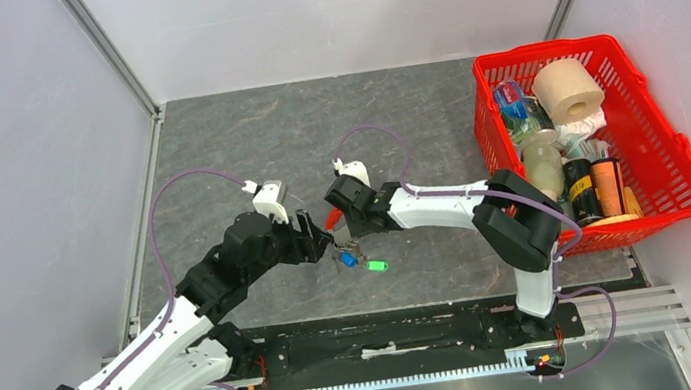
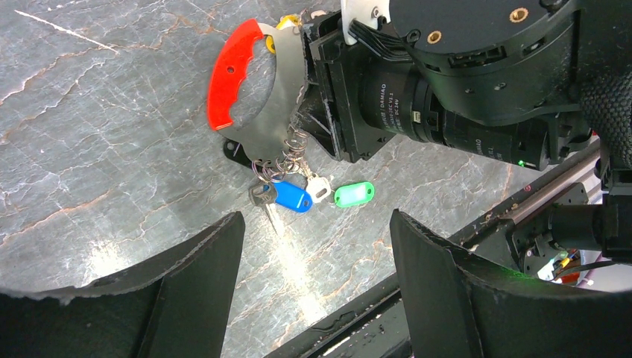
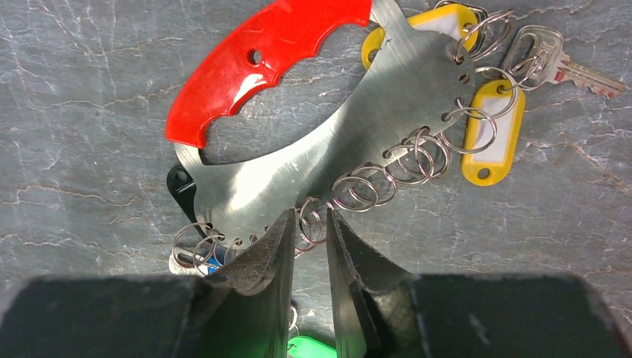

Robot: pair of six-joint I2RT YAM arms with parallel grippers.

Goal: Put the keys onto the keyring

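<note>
The keyring is a flat silver crescent plate (image 3: 358, 112) with a red grip (image 3: 261, 60) and several small wire rings (image 3: 417, 156) along its edge. My right gripper (image 3: 309, 227) is closing at that ringed edge, with one ring between the pads. The plate lies flat on the table (image 2: 261, 112). Yellow-tagged keys (image 3: 488, 130) and a silver key (image 3: 551, 60) hang on rings. A blue-tagged key (image 2: 292, 197), a small silver key (image 2: 319, 188) and a green tag (image 2: 353, 195) lie by the plate's lower end. My left gripper (image 2: 317, 253) is open and empty just short of them.
A red plastic basket (image 1: 690, 160) full of groceries stands at the right edge of the table. The black rail (image 1: 410, 333) with both arm bases runs along the near edge, close to the green tag (image 1: 377, 265). The two wrists nearly meet at mid-table.
</note>
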